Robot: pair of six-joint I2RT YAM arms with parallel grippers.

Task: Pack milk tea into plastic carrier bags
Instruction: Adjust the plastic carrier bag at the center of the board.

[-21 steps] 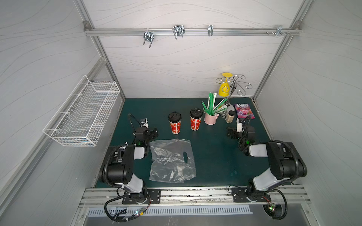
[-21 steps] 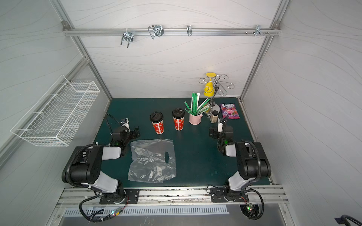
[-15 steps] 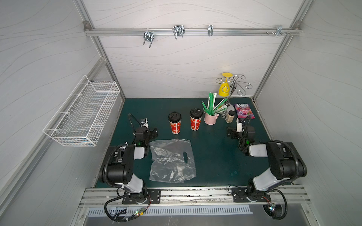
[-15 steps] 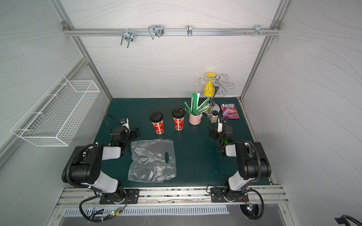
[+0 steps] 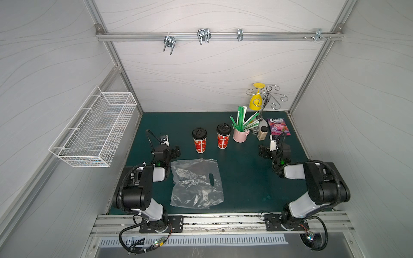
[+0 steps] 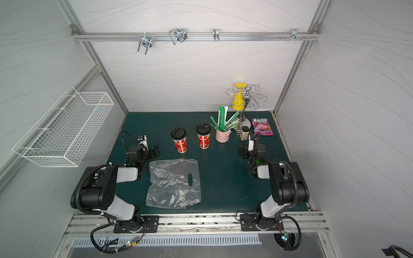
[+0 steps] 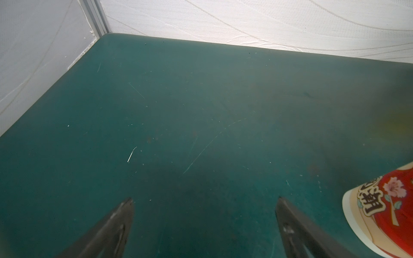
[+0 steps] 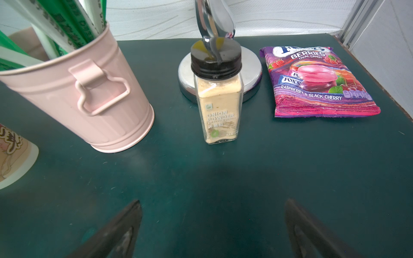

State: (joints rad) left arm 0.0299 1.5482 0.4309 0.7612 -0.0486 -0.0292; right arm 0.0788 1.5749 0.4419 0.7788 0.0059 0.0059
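Observation:
Two milk tea cups, red with black lids, stand upright side by side mid-table: one (image 5: 199, 140) (image 6: 179, 140) and another (image 5: 223, 136) (image 6: 203, 136). The clear plastic carrier bag (image 5: 196, 183) (image 6: 174, 183) lies flat and crinkled in front of them, its hand hole to the right. My left gripper (image 5: 166, 150) (image 7: 204, 201) is open and empty, low over bare mat left of the cups; a cup's base (image 7: 384, 205) shows beside it. My right gripper (image 5: 274, 149) (image 8: 213, 203) is open and empty, in front of the bottle, with a cup's edge (image 8: 11, 152) at the side.
A pink bucket of green straws (image 5: 241, 135) (image 8: 89, 89), an onion powder bottle (image 5: 262, 134) (image 8: 218, 100), a chrome hook stand (image 5: 266, 100) holding a yellow glass, and a purple candy packet (image 5: 278, 126) (image 8: 317, 82) crowd the back right. A white wire basket (image 5: 96, 129) hangs on the left wall.

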